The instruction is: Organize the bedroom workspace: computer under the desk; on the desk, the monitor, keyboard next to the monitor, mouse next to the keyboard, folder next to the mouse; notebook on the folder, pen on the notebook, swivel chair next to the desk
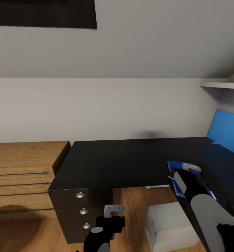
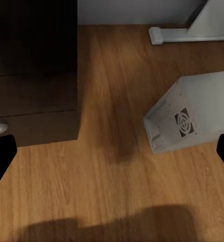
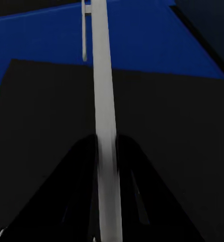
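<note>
On the glossy black desk (image 1: 187, 150) with the blue monitor lies the blue folder (image 1: 176, 167). My right gripper (image 1: 190, 170) hovers just over it, shut on the thin pale pen (image 1: 191, 167). In the right wrist view the pen (image 3: 104, 96) runs between the black fingers (image 3: 79, 166), above the dark notebook (image 3: 46, 131) that rests on the folder (image 3: 41, 40). The pale grey computer (image 1: 170, 227) stands on the floor under the desk. My left gripper (image 1: 111, 211) hangs open and empty low above the floor, beside the computer (image 2: 192, 113).
A black cabinet desk (image 1: 106, 164) with round silver knobs adjoins the desk on the left. Further left stands a light wooden drawer unit (image 1: 22, 175). A white shelf (image 1: 222, 84) juts from the wall at upper right. A white desk leg (image 2: 192, 27) rests on the wood floor.
</note>
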